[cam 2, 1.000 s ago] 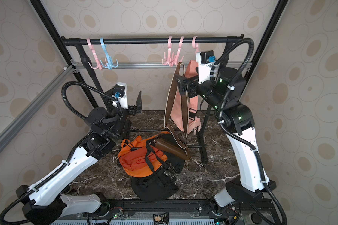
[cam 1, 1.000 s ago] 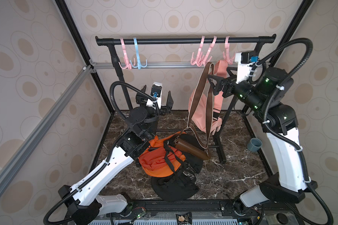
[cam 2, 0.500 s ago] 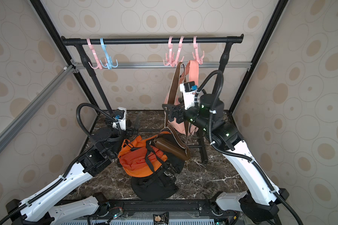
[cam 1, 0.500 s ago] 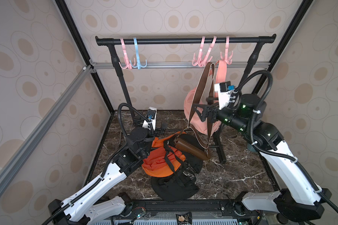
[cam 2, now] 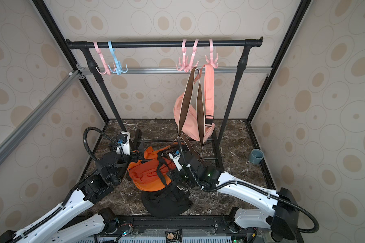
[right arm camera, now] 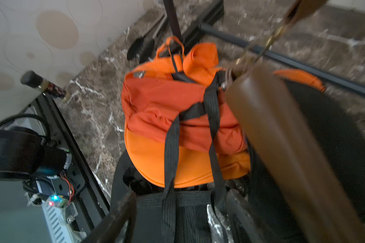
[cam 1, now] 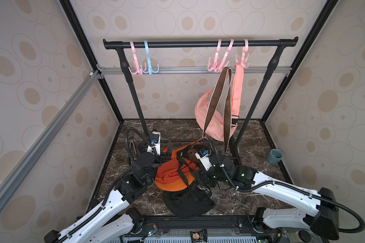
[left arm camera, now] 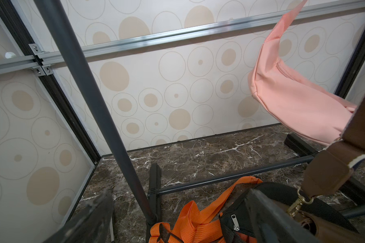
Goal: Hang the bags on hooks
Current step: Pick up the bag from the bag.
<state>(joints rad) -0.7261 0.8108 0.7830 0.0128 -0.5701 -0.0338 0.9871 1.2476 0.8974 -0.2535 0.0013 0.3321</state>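
Reach-to-grasp step: the right end effector [right arm camera: 177, 212], jaws apart and empty, straddles black straps of the black bag [cam 1: 173, 174] lying on the marble tabletop [cam 1: 257, 147]; left end effector [left arm camera: 177, 212] spread; next, pinch a strap and lift toward a free pink hook [cam 1: 216, 63].

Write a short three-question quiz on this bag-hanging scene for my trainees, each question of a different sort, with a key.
1. True or false: the pink bag lies on the floor.
2. Which colour is the odd hook on the rail? A green, B blue, C yellow.
3. Fill in: the orange bag rests partly on a ____ bag.

Key: 1 false, it hangs from a pink hook. 2 B. 3 black.
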